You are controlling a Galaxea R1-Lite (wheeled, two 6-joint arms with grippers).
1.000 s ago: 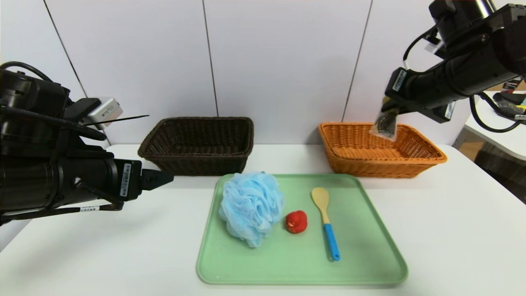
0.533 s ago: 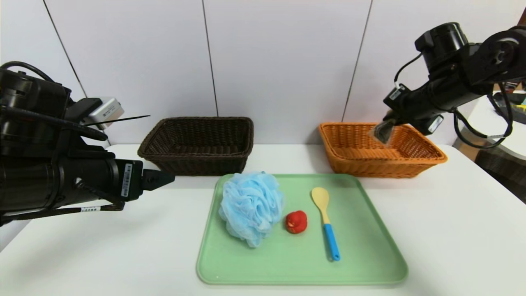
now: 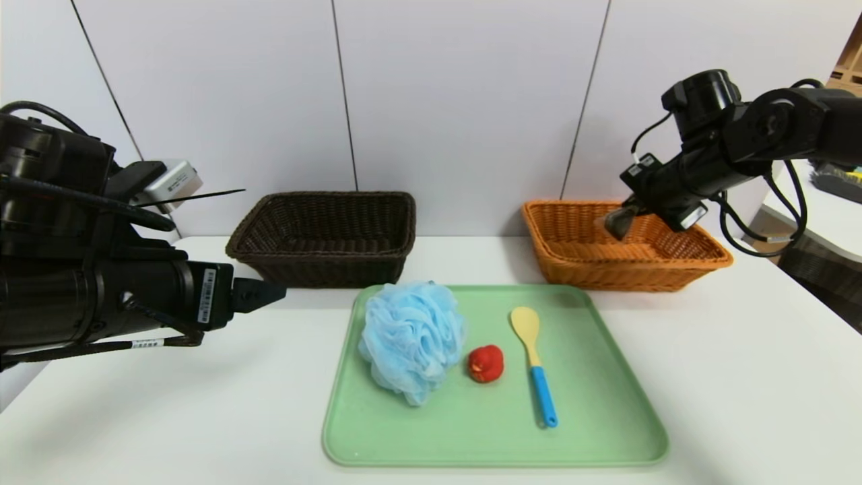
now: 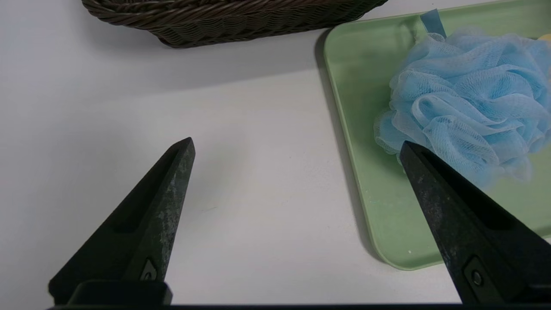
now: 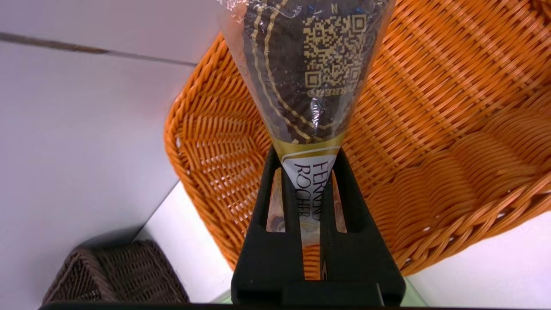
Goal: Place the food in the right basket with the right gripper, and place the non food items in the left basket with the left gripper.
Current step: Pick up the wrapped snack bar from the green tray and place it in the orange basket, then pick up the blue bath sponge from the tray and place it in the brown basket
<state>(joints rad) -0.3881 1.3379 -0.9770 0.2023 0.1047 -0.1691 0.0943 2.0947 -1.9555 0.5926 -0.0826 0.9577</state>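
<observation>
My right gripper (image 3: 616, 221) (image 5: 306, 157) is shut on a clear Ferrero Rocher chocolate packet (image 5: 308, 73), held low inside the orange basket (image 3: 700, 259) (image 5: 434, 129). On the green tray (image 3: 606, 404) (image 4: 366, 142) lie a blue mesh bath sponge (image 3: 412, 340) (image 4: 467, 103), a small red strawberry-like food (image 3: 486, 364) and a wooden spoon with a blue handle (image 3: 535, 364). My left gripper (image 3: 269, 294) (image 4: 297, 146) hangs open over the bare table, left of the tray, in front of the dark brown basket (image 3: 323, 236) (image 4: 224, 17).
Both baskets stand at the back of the white table (image 3: 741, 377) against a white panelled wall. A second table edge (image 3: 821, 229) shows at far right, behind my right arm.
My right arm has come down and forward, lowering the chocolate packet from above the orange basket's rim into the basket. The left arm has not moved.
</observation>
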